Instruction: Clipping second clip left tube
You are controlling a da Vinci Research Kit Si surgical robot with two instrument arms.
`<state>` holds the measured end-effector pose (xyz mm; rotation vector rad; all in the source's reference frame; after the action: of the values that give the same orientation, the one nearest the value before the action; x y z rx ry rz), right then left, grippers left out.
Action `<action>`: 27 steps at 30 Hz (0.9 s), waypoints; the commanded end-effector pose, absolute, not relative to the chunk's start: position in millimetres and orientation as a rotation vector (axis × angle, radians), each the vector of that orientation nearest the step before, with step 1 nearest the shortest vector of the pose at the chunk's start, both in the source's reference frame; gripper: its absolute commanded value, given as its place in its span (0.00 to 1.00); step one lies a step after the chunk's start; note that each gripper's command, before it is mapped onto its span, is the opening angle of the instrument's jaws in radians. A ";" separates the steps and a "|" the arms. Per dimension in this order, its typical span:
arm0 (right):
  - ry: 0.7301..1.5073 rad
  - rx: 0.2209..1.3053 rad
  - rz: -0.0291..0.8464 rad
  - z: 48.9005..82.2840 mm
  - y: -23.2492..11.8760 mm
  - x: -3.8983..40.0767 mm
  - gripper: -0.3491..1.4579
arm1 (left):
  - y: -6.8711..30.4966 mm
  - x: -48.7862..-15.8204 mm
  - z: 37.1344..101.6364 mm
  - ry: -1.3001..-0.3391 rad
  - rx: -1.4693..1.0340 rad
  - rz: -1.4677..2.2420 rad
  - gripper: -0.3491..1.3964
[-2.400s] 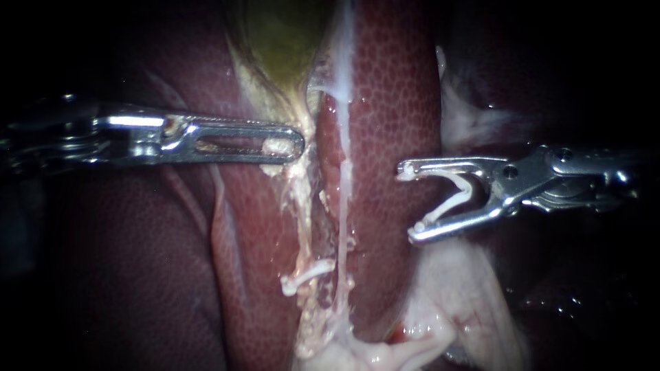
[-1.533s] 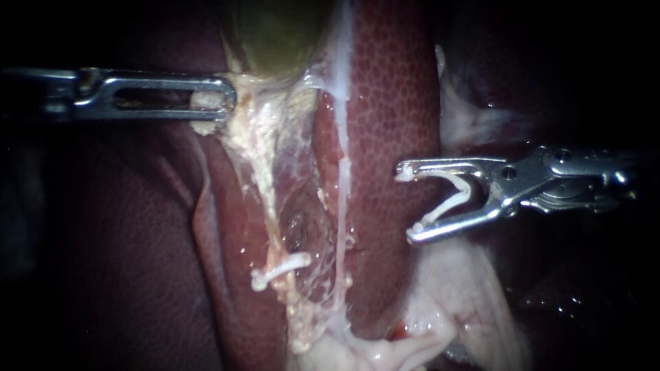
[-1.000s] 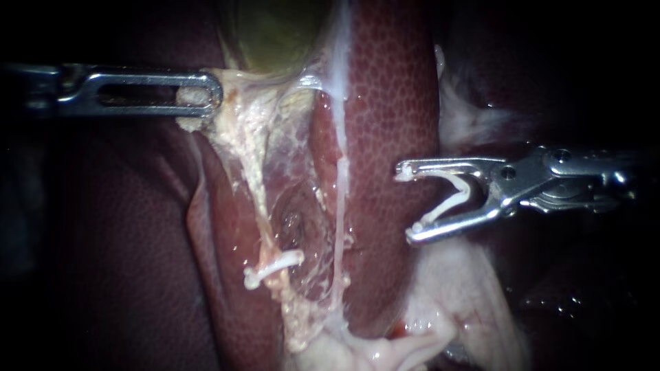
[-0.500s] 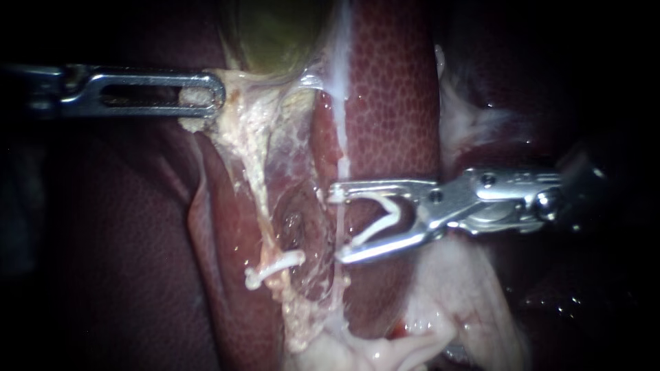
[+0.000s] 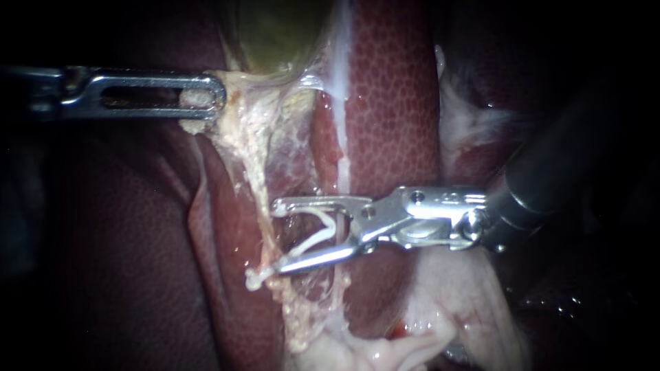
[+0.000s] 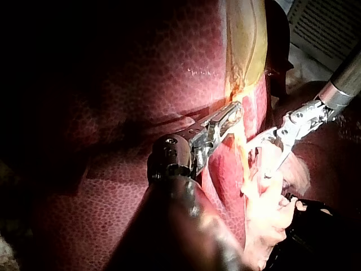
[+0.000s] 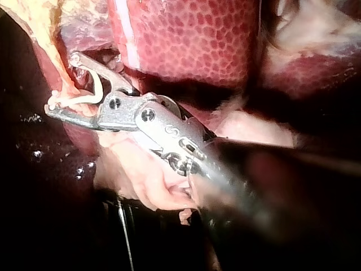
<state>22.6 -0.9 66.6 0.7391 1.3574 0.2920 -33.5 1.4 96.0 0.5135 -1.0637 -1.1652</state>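
Observation:
My left instrument (image 5: 199, 96) comes in from the left, its slotted jaws shut on pale tissue at the neck of the green gallbladder (image 5: 275, 34). It holds that tissue stretched to the left. The left tube (image 5: 253, 172) runs down from there as a pale ragged strand to a white clip (image 5: 256, 277) that sits across it. My right instrument (image 5: 278, 235) has its jaws wide apart, holding an open white clip (image 5: 317, 232). Its tips reach the left tube just above the seated clip. In the right wrist view the tube (image 7: 63, 79) passes by the jaw tips (image 7: 62, 82).
A thin white right tube (image 5: 342, 168) runs down the dark red liver (image 5: 392, 103), behind the right instrument's jaws. Pale fatty tissue (image 5: 454, 302) lies below the right instrument. In the left wrist view the right instrument (image 6: 260, 161) stands just beyond my left instrument's jaws (image 6: 228, 116).
The left instrument pulled the gallbladder neck up and left, then held still. The right instrument moved left across the liver with its clip and now reaches the left tube.

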 end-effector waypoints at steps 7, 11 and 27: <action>1.355 0.780 0.290 67.1 -2.0 23.6 0.53 | 1.3 -33.7 96.1 -1.063 0.512 -1.166 0.00; 1.355 0.823 0.280 67.1 -2.4 24.0 0.53 | 1.3 -33.7 96.1 -1.063 0.511 -1.166 0.00; 1.351 0.910 0.255 68.0 -3.1 26.5 0.52 | 1.3 -34.2 96.2 -1.064 0.511 -1.167 0.00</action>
<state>26.7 -3.2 68.1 0.9161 1.3510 0.2480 -34.3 1.3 96.2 0.5081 -1.0637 -1.1687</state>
